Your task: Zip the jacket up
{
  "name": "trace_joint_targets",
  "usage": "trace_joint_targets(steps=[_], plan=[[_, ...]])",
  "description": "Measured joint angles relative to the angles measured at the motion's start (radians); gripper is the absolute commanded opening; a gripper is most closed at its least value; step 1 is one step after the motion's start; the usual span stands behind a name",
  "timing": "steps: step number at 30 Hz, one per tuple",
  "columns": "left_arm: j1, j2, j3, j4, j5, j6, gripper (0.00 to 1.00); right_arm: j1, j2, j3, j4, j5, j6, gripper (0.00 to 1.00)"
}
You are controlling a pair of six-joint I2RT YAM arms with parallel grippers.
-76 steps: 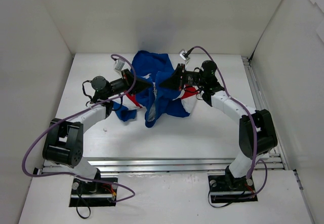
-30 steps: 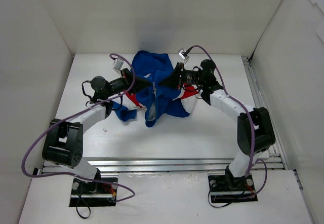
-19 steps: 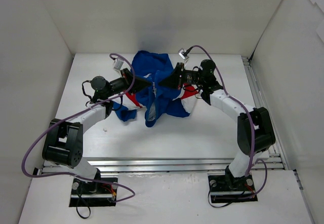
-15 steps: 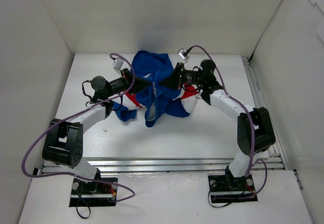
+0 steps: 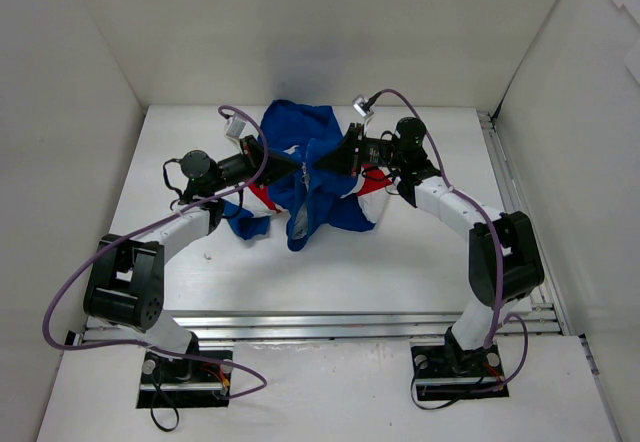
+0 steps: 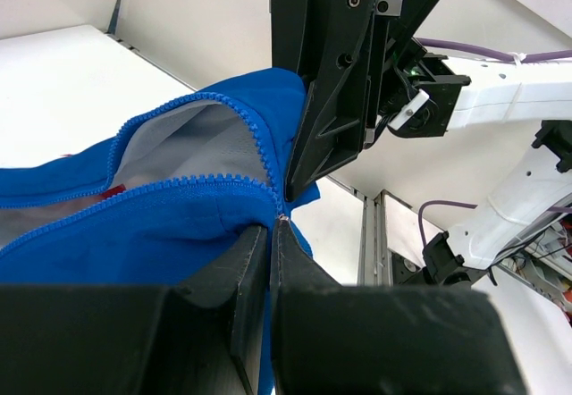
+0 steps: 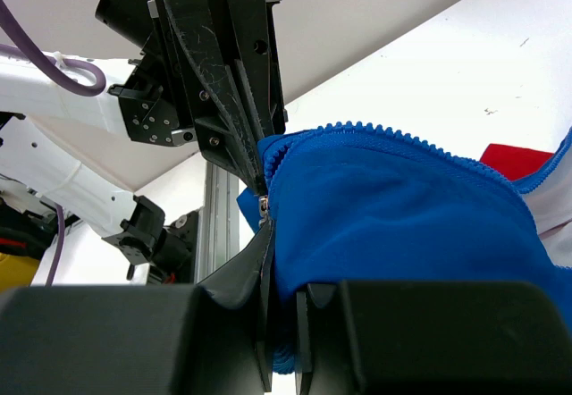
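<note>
The royal-blue jacket (image 5: 300,132) lies bunched at the back middle of the table, with red and white panels showing at its right side. Both grippers meet over its front. My left gripper (image 5: 297,168) comes in from the left and is shut on the small metal zipper pull (image 6: 284,220), where the two rows of teeth (image 6: 259,149) join. My right gripper (image 5: 326,165) faces it from the right. It is shut on the jacket's blue fabric (image 7: 402,207) right beside the slider (image 7: 264,205). Above the slider the zipper stands apart, showing grey lining (image 6: 192,149).
White walls close in the table on three sides. A metal rail (image 5: 350,322) runs along the near edge and another rail (image 5: 492,152) runs down the right side. A small white speck (image 5: 207,256) lies on the table near the left arm.
Both grippers keep their holds. The right wrist has edged slightly toward the back since the earliest frame; over the last second nothing has visibly moved.
</note>
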Motion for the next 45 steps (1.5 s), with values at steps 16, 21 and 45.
trace_joint_targets(steps=[16,21,45], plan=[[0.000,0.002,0.002,-0.043,0.008,0.023,0.00,-0.002,0.000,0.000,0.000,0.000,0.011,0.00],[0.000,0.002,0.006,-0.050,0.008,0.026,0.00,-0.002,-0.002,0.000,0.000,0.007,0.014,0.00],[-0.019,-0.003,0.022,-0.076,0.039,0.056,0.00,-0.002,-0.006,0.000,0.013,0.037,0.051,0.00]])
